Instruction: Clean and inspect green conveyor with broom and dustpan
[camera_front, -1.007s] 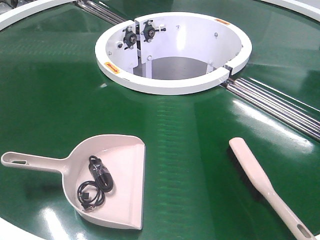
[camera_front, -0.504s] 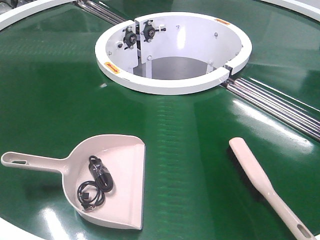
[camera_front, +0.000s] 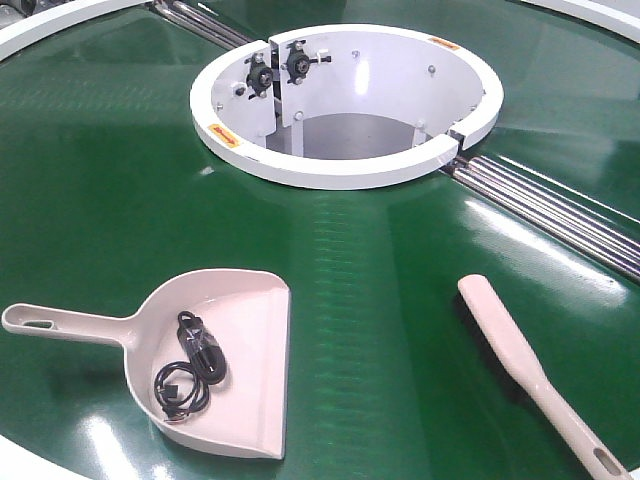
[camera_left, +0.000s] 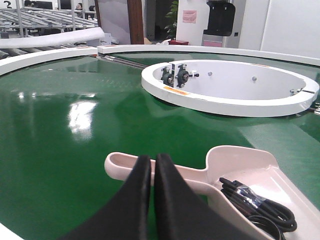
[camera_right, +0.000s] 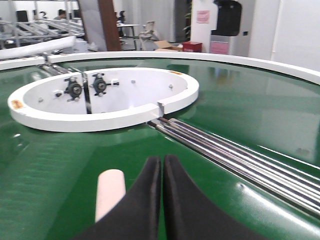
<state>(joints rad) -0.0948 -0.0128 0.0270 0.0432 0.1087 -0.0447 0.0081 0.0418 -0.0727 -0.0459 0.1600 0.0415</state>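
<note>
Front-facing view: dustpan holding a black cable and broom lie apart on green conveyor. Left pincer, right pincer: both closed, empty.

The conveyor is showing glossy dark green, with a white ring bearing small orange labels and silvery steel rollers. The dustpan and broom are showing cream-beige; a black cable is lying in the pan. Both grippers' fingers are looking matte black.
</note>
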